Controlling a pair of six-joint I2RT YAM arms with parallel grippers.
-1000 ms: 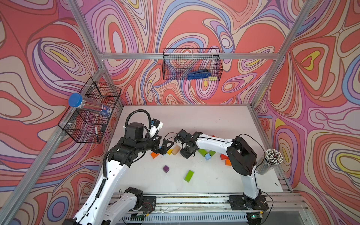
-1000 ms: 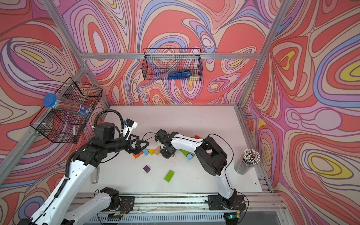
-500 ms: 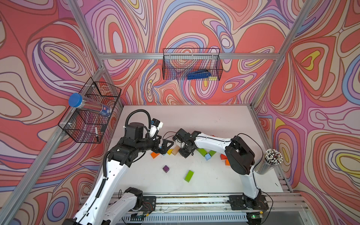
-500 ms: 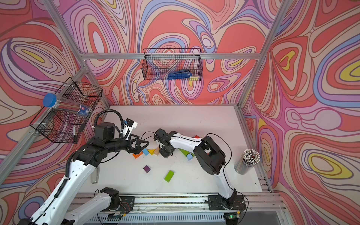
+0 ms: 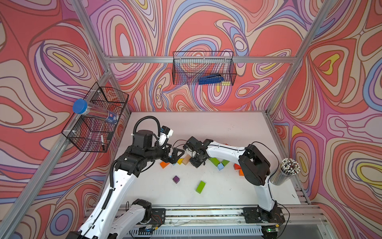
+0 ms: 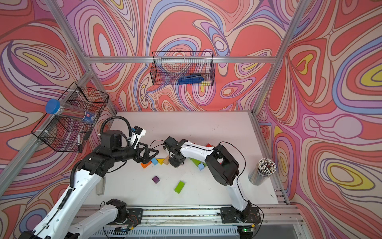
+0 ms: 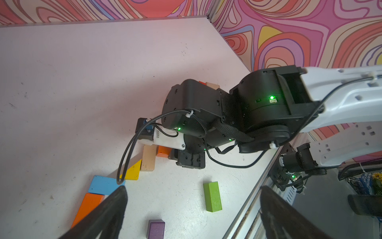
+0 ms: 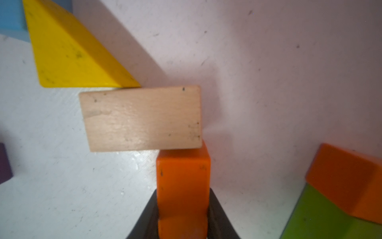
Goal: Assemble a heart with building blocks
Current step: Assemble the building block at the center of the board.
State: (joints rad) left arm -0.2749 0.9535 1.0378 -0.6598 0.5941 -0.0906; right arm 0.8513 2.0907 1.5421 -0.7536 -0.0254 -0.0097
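Row of building blocks (image 5: pixel 180 161) at mid-frame, a gripper at each end
Left gripper (image 5: pixel 175 154) spread and empty; right gripper (image 8: pixel 183 209) pinches an orange block (image 8: pixel 183 178) touching the plain wood brick (image 8: pixel 142 118); open table (image 5: pixel 206 128) lower centre around purple cube (image 5: pixel 176 179) and green brick (image 5: pixel 200 186); right forearm (image 5: pixel 225 150) partly hides further blocks

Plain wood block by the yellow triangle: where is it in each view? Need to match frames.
Top view: plain wood block mid-table, between the yellow triangle and the right arm's wrist.
Top view: the block, same spot.
Left wrist: the block beside the triangle, partly under the right arm's wrist.
Right wrist: mid-picture, against the orange block in the right hand.
Shared landmark: the yellow triangle, in all four.
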